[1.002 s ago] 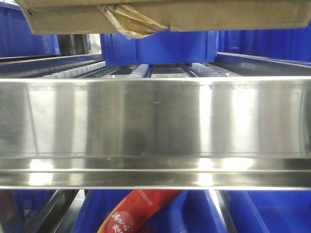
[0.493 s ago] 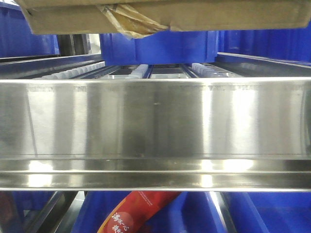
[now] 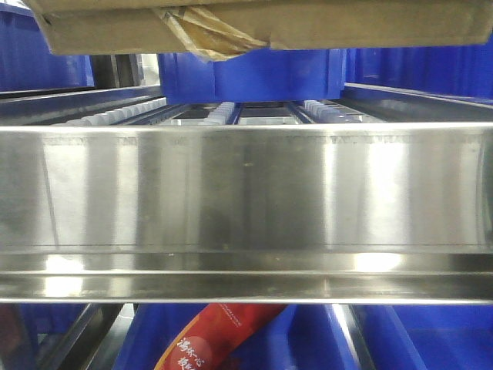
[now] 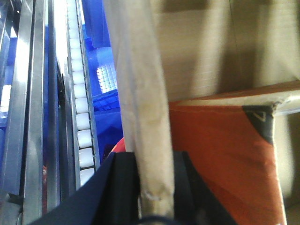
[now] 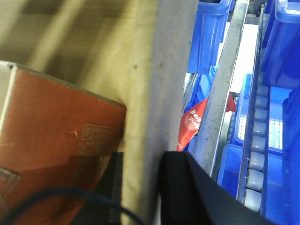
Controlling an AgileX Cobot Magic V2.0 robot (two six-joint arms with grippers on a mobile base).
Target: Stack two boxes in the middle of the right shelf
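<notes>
Box (image 3: 308,27) up at twelve o'clock in the front view, flat brown cardboard with torn tape (image 3: 204,31) hanging off its underside, held in the air above the shelf's steel front rail (image 3: 246,193), which runs from nine o'clock to three. Apart, not touching. The left gripper (image 4: 152,161) is clamped on a cardboard edge, dark fingers either side of it; the right gripper (image 5: 140,161) pinches the opposite edge the same way. An orange printed panel (image 4: 225,154) lies against the brown wall, and whether it is a second carton I cannot tell.

This looks like the carry-in. To do it well, both arms should move forward together and level, since any twist strains those thin edges. The underside has to pass over the rail before anything lowers. The rollers (image 4: 79,117) at nine o'clock in the left wrist view turn freely, I'd guess, so set it down flat and release both sides at once. The red packet (image 3: 223,331) at six o'clock sits below, out of the way.
</notes>
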